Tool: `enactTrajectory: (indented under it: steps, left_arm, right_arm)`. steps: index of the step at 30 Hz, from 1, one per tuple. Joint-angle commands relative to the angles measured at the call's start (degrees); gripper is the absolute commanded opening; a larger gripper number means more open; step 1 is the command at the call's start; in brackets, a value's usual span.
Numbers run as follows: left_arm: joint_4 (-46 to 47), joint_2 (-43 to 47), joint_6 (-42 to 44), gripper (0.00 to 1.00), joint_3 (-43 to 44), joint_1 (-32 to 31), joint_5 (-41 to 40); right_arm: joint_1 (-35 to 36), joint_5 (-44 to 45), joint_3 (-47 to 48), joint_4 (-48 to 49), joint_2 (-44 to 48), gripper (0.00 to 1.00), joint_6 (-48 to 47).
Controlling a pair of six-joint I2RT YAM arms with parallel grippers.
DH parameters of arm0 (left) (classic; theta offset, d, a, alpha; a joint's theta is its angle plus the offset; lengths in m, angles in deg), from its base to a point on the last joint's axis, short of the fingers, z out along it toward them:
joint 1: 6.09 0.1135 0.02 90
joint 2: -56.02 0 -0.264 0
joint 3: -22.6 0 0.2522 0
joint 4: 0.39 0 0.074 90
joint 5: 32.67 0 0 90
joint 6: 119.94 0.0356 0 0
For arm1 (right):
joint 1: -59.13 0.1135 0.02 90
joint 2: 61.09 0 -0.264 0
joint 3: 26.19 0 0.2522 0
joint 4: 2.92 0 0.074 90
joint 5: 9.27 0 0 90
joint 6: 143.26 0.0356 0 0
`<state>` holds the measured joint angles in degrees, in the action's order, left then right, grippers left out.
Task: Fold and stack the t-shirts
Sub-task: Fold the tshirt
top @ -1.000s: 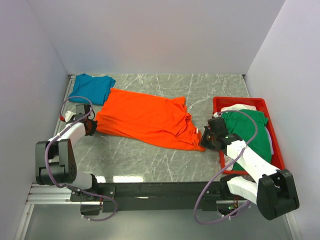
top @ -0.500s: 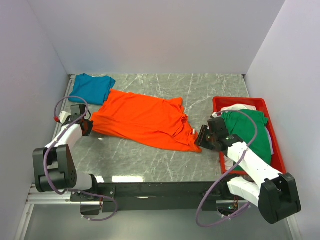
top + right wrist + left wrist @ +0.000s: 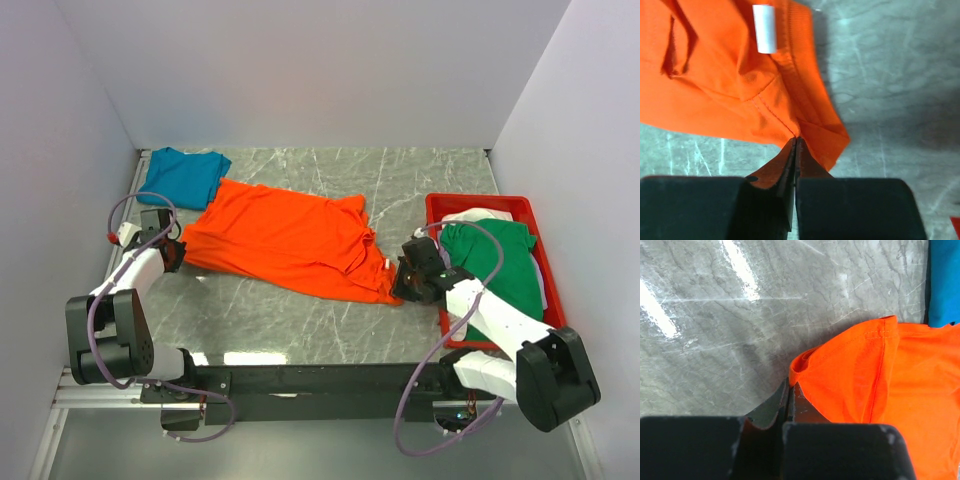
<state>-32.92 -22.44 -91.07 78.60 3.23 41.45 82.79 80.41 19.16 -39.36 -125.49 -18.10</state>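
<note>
Both grippers pinched shut on the orange shirt, one at each end.

Orange shirt (image 3: 290,240) lies spread and wrinkled across the middle of the table (image 3: 300,325), running from far left toward near right. Left gripper (image 3: 173,252) sits at its left corner, and the wrist view shows a hemmed fold of cloth clamped between the closed tips. Right gripper (image 3: 407,283) is at the shirt's right corner, just beside the tray (image 3: 478,202), jaws closed on the cloth by a seam. A white tag (image 3: 764,28) shows on the cloth a little beyond the tips. Teal shirt (image 3: 183,176) lies in the far-left corner, just beside the orange one. Green shirt (image 3: 500,262) is in the tray, lying over the white shirt (image 3: 470,214). The right arm crosses the tray's near part.
</note>
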Motion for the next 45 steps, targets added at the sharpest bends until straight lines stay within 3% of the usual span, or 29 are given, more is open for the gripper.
enactTrajectory:
  steps: [1,11,20,22,23,26,29,31,33,38,43,45]
  left_arm:
    - [-0.57,1.20,1.01,0.01,0.57,0.52,-0.82]
    - [-3.47,2.78,1.18,0.01,0.21,1.93,-1.26]
    - [-4.53,6.12,2.06,0.01,-1.89,3.51,-0.38]
    - [-4.18,6.91,2.06,0.01,-2.69,3.68,-0.03]
    - [-3.91,7.35,2.06,0.01,-3.47,3.60,0.58]
    - [-2.95,8.05,1.89,0.01,-4.97,3.60,1.72]
    - [-2.33,8.49,1.71,0.01,-5.67,3.60,2.08]
    - [-2.15,8.67,1.80,0.01,-5.76,3.60,2.17]
    - [-2.33,8.93,1.80,0.01,-5.76,3.60,2.26]
    - [-2.07,9.81,1.80,0.01,-5.76,3.60,2.87]
    - [-1.98,9.90,1.97,0.01,-5.50,3.60,3.40]
    - [-1.80,9.81,1.89,0.01,-5.68,3.60,3.66]
  right_arm:
    - [0.33,4.53,2.59,-2.80,2.78,0.02,0.35]
    - [-0.02,9.19,7.52,-12.13,9.65,0.00,-0.35]
    - [-0.72,7.97,7.43,-15.91,14.48,0.00,2.37]
    - [-0.81,6.91,7.17,-16.43,15.62,0.10,2.98]
    - [-0.81,5.34,7.08,-16.61,16.32,0.23,3.42]
    - [-0.81,1.83,5.33,-15.65,19.30,0.42,5.26]
    - [0.50,-6.26,0.85,-10.93,23.07,0.45,10.16]
    - [5.85,-7.68,-3.28,-8.36,24.32,0.45,14.04]
    - [12.42,-5.59,-6.62,-4.93,24.94,0.46,20.81]
    - [20.00,-0.84,-13.22,4.47,23.63,0.46,33.99]
    - [20.55,7.51,-14.10,2.12,21.86,0.48,37.08]
    - [20.55,11.20,-14.98,0.54,22.12,0.54,39.54]
